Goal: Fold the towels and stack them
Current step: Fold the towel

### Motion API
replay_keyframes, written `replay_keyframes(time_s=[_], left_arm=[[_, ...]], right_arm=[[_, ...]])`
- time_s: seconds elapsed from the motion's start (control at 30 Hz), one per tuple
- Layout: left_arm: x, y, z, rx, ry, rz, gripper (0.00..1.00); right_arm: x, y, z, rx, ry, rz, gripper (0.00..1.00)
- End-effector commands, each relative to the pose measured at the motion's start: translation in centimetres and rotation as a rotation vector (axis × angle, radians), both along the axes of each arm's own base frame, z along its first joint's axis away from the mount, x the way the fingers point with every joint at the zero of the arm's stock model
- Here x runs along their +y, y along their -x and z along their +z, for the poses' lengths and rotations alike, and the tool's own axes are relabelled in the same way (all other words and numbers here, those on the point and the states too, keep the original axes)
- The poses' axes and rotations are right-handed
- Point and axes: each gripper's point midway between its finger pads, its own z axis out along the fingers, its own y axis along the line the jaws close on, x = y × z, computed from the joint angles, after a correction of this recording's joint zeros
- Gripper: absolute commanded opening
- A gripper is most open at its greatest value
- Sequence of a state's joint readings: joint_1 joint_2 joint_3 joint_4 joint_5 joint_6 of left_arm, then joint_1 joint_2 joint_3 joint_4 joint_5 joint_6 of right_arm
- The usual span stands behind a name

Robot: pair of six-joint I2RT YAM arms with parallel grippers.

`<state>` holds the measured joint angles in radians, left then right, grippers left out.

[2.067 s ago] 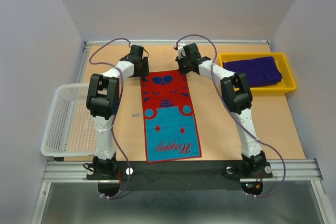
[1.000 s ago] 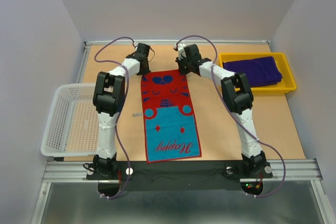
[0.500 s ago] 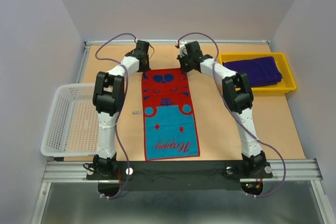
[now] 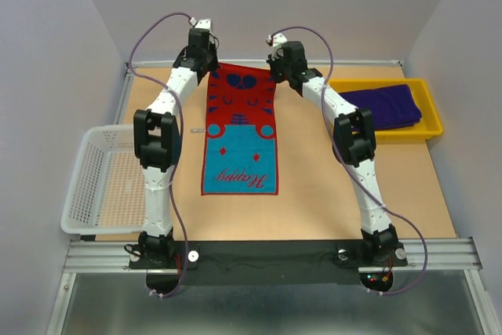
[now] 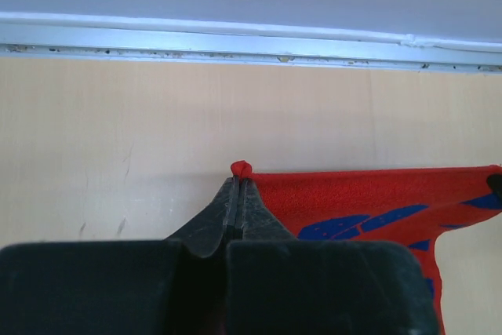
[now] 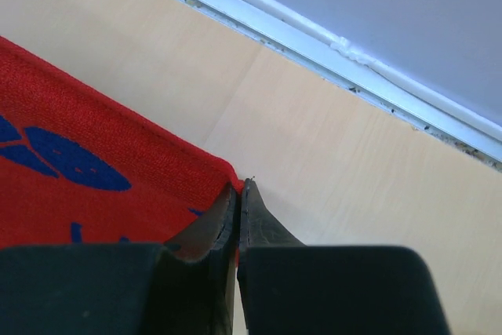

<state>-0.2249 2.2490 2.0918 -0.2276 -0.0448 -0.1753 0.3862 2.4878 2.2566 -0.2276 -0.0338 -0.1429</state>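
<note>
Left gripper is clamped tight, fingers pressed together on the far-left corner of the red towel, with a little nub of red poking out past the tips. Right gripper is just as tight on the far-right corner, the cloth's edge running straight into the pinch. Between them the far hem is pulled taut and held up off the table. From there the towel drops away toward the bases, its long axis running far to near and its blue end lying flat on the near side. So the free end lies directly nearward of both grippers, neither arm closer than the other, and a fold would likely mean carrying both corners nearward together along that axis. The wrist views confirm each pinch but see only the far corners and the rail. Only the top view shows the full length, the purple towel in the tray at right, and the basket at left.
</note>
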Motion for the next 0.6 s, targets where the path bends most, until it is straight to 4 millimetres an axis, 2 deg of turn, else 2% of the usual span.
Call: replay_keyframes(time_s=[0.0, 0.03, 0.07, 0.1, 0.13, 0.17, 0.2, 0.23, 0.27, 0.3, 0.33, 0.37, 0.4, 0.43, 0.47, 0.5, 0.53, 0.57], left_arm=[[2.9, -0.6, 1.1, -0.049, -0.012, 0.046, 0.00], [2.9, -0.3, 0.8, -0.043, -0.013, 0.045, 0.00], [3.0, 0.1, 1.7, -0.061, -0.008, 0.045, 0.00], [3.2, 0.9, 0.3, -0.030, -0.016, 0.048, 0.00], [3.3, 1.3, 0.0, -0.023, -0.018, 0.055, 0.00], [3.6, 1.8, 1.1, -0.040, -0.013, 0.060, 0.00], [3.8, 2.7, 0.0, -0.015, -0.014, 0.066, 0.00], [4.0, 3.3, 1.2, -0.034, -0.007, 0.072, 0.00], [4.1, 3.7, 1.4, -0.037, -0.005, 0.073, 0.00], [4.1, 4.2, 1.6, -0.038, -0.002, 0.075, 0.00], [4.3, 4.9, 0.9, -0.019, -0.005, 0.077, 0.00], [4.5, 5.6, 2.3, -0.039, 0.003, 0.080, 0.00], [4.6, 6.2, 2.5, -0.038, 0.004, 0.081, 0.00], [4.7, 7.2, 2.7, -0.036, 0.009, 0.083, 0.00], [4.7, 7.9, 2.8, -0.031, 0.012, 0.081, 0.00], [4.8, 8.5, 2.7, -0.023, 0.016, 0.082, 0.00], [5.0, 9.5, 1.4, 0.013, 0.012, 0.083, 0.00], [5.1, 10.4, 2.1, 0.012, 0.026, 0.091, 0.00]], right_arm=[[-3.2, -1.2, 3.0, -0.076, 0.020, -0.064, 0.01], [-3.1, -0.9, 1.9, -0.055, 0.026, -0.058, 0.00], [-2.7, -0.2, 3.5, -0.064, 0.002, -0.031, 0.01], [-2.3, 0.5, 3.4, -0.050, -0.011, -0.001, 0.01], [-2.3, 1.4, 2.2, -0.016, -0.009, 0.013, 0.00], [-2.4, 2.3, 3.6, -0.023, -0.020, 0.025, 0.01], [-2.0, 3.1, 3.7, -0.011, -0.030, 0.050, 0.00], [-2.1, 4.3, 2.5, 0.025, -0.022, 0.059, 0.01], [-2.1, 5.0, 2.5, 0.035, -0.021, 0.068, 0.00], [-1.8, 5.9, 4.5, 0.009, -0.026, 0.079, 0.00], [-2.0, 6.7, 4.6, 0.014, -0.020, 0.083, 0.00], [-2.1, 7.8, 3.5, 0.043, -0.007, 0.089, 0.01], [-2.0, 8.7, 3.7, 0.047, -0.007, 0.097, 0.01], [-2.1, 9.5, 5.1, 0.034, -0.022, 0.099, 0.01], [-2.1, 10.7, 4.0, 0.067, -0.022, 0.110, 0.01], [-2.1, 11.4, 4.1, 0.076, -0.027, 0.117, 0.00], [-1.7, 12.5, 5.3, 0.064, -0.039, 0.131, 0.01], [-1.5, 13.4, 5.1, 0.078, -0.042, 0.138, 0.01]])
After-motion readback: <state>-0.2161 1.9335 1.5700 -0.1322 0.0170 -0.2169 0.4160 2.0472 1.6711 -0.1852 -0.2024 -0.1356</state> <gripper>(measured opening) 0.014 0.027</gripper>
